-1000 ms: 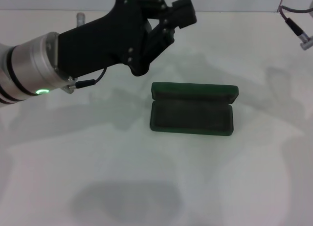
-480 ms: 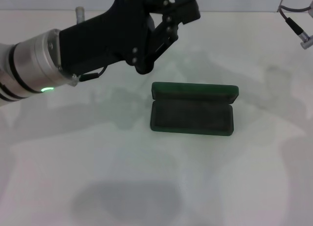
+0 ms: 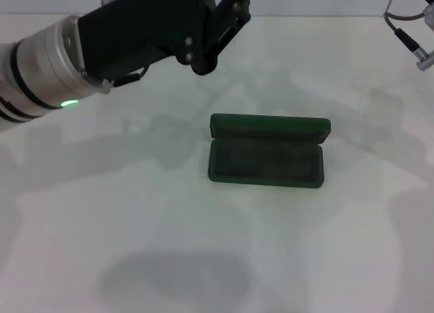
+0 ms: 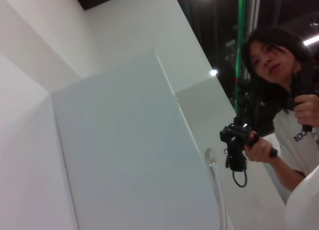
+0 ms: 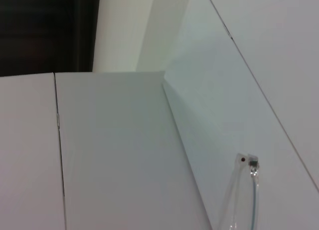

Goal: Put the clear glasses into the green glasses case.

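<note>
The green glasses case (image 3: 268, 150) lies open near the middle of the white surface (image 3: 135, 218). Left pincer (image 3: 234, 5) is raised over the far edge; whether it is open or closed cannot be told. A clear glasses (image 5: 249, 190) arm shows in the right wrist view.

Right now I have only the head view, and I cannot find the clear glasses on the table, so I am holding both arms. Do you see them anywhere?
Observer: Yes. The left wrist view shows a thin curved part of the clear glasses, close to that camera.
Operator: Anything in the right wrist view?
Observer: A clear temple arm with its small hinge, also close up.
Operator: Anyone near the rig?
Observer: A person holding a black handheld controller shows in the left wrist view.
</note>
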Robot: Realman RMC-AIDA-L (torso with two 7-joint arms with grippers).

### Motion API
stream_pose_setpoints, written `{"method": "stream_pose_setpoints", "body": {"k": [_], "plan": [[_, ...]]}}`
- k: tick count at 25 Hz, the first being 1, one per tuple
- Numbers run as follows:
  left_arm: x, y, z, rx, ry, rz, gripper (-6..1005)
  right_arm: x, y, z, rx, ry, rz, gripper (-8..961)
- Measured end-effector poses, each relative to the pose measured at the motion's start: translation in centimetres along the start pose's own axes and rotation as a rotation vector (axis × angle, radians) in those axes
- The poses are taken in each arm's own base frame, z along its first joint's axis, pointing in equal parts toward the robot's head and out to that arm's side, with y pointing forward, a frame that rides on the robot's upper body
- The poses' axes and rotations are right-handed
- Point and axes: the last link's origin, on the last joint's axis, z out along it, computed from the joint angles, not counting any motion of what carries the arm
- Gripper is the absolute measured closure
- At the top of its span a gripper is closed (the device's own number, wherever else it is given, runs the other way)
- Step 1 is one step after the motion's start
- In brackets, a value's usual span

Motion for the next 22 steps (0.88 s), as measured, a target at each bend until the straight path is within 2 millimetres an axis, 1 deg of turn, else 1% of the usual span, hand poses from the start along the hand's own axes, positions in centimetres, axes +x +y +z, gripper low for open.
{"method": "stream_pose_setpoints", "body": {"k": [10,22], "plan": [[0.3,-0.6,-0.1,0.014,0.003,0.026,933,0.6,0.2,0.4,-0.033,0.055,0.0,898],[0.3,-0.6,-0.3,0.019,-0.003,0.023,930,1.7,1.0,1.1,-0.11,0.149,0.017,898]]}}
